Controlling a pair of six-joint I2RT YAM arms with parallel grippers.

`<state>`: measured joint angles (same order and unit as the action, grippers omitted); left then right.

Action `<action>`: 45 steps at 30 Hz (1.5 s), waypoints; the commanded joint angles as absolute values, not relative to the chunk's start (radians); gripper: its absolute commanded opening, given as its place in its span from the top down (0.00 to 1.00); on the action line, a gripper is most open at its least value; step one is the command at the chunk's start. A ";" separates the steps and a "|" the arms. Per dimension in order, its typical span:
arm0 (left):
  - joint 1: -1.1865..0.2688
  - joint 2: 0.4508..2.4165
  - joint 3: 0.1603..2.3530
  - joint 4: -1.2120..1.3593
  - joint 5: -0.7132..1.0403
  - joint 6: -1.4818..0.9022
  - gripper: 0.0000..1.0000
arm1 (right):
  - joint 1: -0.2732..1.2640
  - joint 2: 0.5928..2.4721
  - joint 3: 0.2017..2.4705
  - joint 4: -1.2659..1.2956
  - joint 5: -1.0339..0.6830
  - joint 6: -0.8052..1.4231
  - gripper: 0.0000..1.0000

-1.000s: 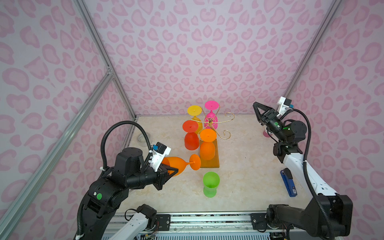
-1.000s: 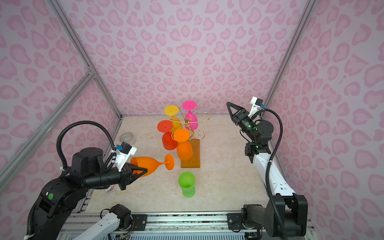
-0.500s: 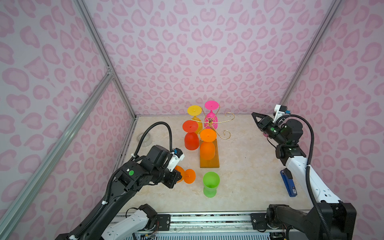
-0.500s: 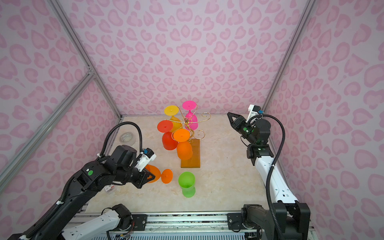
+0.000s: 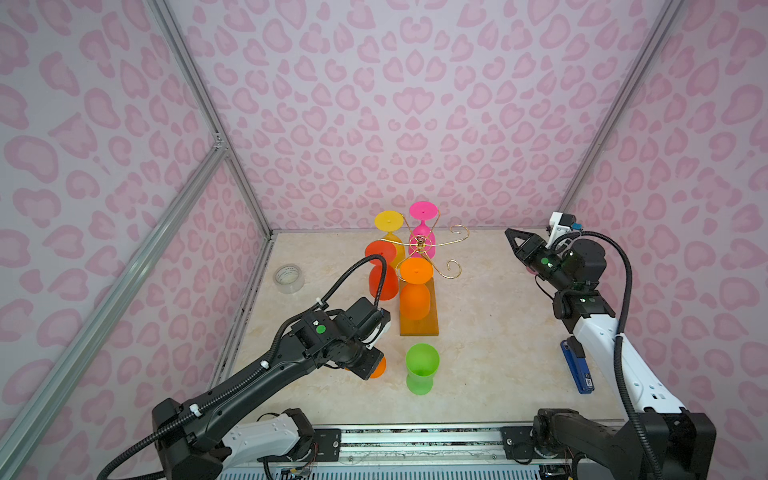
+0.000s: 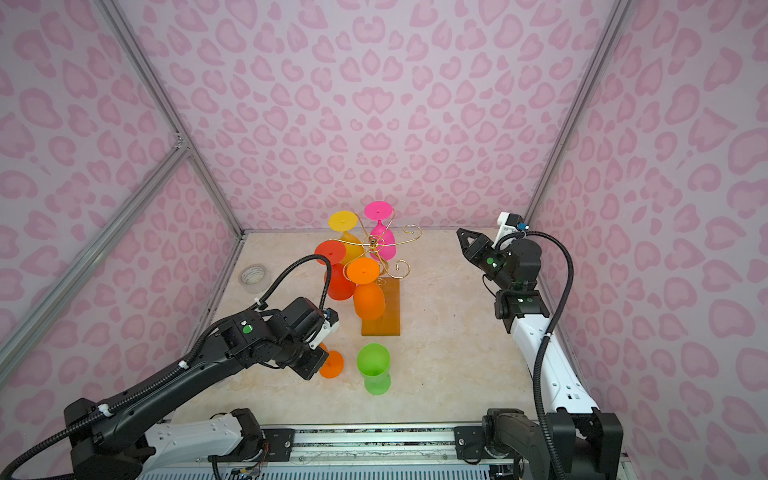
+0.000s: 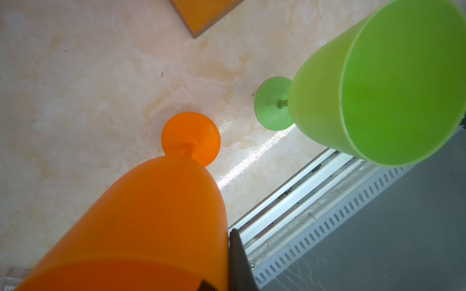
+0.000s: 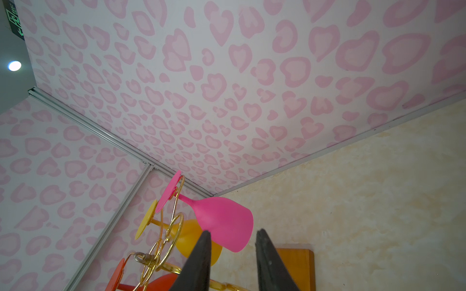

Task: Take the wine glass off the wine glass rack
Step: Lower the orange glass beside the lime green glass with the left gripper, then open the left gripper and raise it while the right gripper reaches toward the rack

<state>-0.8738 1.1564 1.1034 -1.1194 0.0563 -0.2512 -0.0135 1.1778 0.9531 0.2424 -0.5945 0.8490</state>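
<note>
Left: the left gripper (image 6: 309,365) points down at the table (image 6: 449,357), jaws closed on the bowl of the orange wine glass (image 7: 156,214). The glass is clear of the wine glass rack (image 5: 422,243) and sits near the front edge. Its long axis runs upright, from the gripper straight down to its round foot (image 7: 191,139). The foot is at or just above the surface; contact cannot be told. The coming move is judged to be a short descent along that axis and then a release.

The glass is opaque orange, with a tall rounded bowl, a short stem and a flat disc foot.

Centre: a green glass (image 5: 422,365) stands upright just beside the held glass, apart from it, and limits any sideways drift. Behind it, the rack on its wooden base (image 5: 419,328) carries four glasses hung bowl-down: red (image 5: 382,278), yellow (image 5: 390,232), pink (image 5: 423,232) and a second orange one (image 5: 415,291).

Right: the right gripper (image 8: 232,234) hovers well apart, aimed at the rack, jaws partly parted and empty. The left arm is much the nearer.
</note>
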 commanded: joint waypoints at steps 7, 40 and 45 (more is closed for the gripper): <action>-0.917 1.227 1.109 -1.077 0.002 -0.286 0.96 | -0.018 1.175 0.949 0.242 -0.586 0.837 0.69; -0.953 1.094 1.369 -1.148 -0.037 -0.297 0.30 | -0.022 1.065 0.943 0.194 -0.661 0.866 0.68; -0.953 1.018 1.447 -1.112 -0.132 -0.283 0.26 | 0.018 1.018 1.003 0.101 -0.690 0.823 0.68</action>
<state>-0.9520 1.0477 1.4155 -1.1427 -0.0536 -0.2962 -0.0051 1.0317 0.9714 0.1528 -0.6498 0.8539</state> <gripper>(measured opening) 0.736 0.322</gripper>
